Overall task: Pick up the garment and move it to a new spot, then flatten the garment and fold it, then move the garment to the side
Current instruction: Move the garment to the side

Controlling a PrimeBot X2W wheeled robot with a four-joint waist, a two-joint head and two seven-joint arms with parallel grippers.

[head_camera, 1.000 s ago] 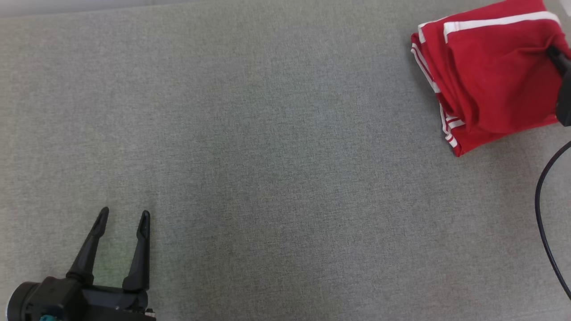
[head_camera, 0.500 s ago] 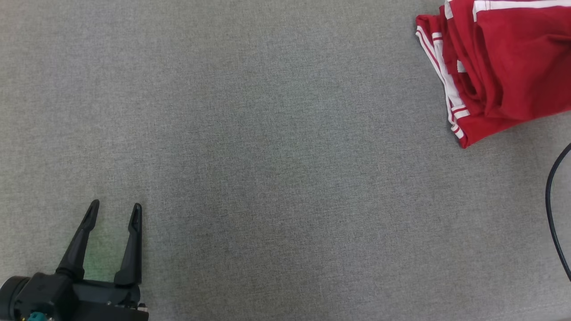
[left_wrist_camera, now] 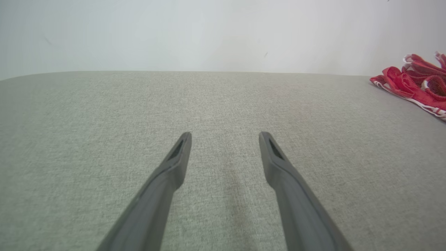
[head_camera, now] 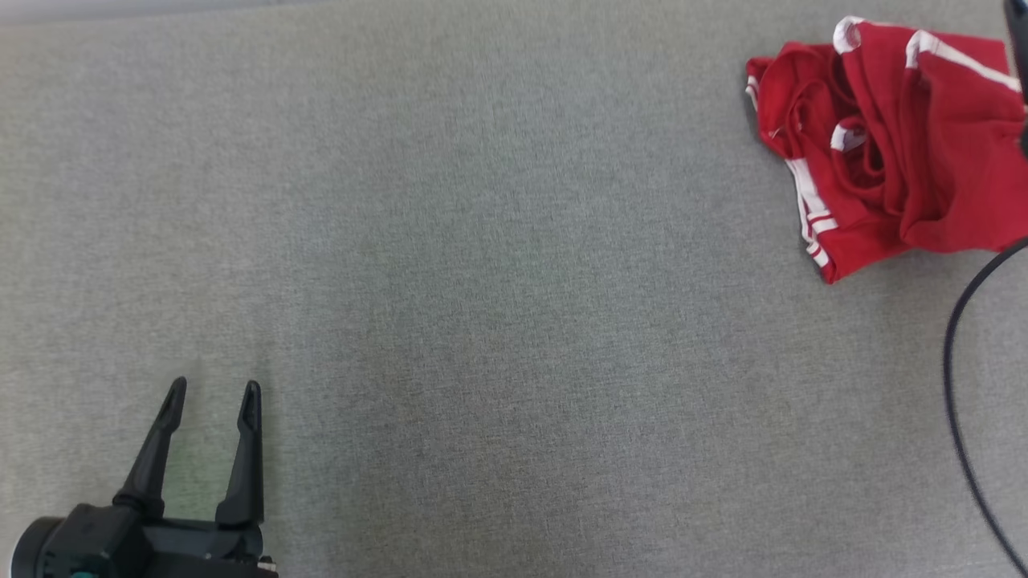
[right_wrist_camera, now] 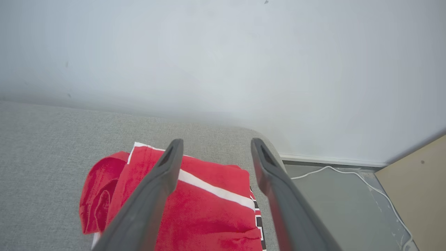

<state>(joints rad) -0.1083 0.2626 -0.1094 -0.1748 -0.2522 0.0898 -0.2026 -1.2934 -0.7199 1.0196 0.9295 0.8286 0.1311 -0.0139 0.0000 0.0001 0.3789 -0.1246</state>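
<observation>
Garment (head_camera: 883,160) lies crumpled beside black cable (head_camera: 948,353).

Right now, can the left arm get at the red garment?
Probably not without a long stretch. Nothing blocks it: only bare grey surface lies between the left gripper, low on the robot's left, and the garment at the far right. The right gripper, jaws open above it, looks better placed.
</observation>
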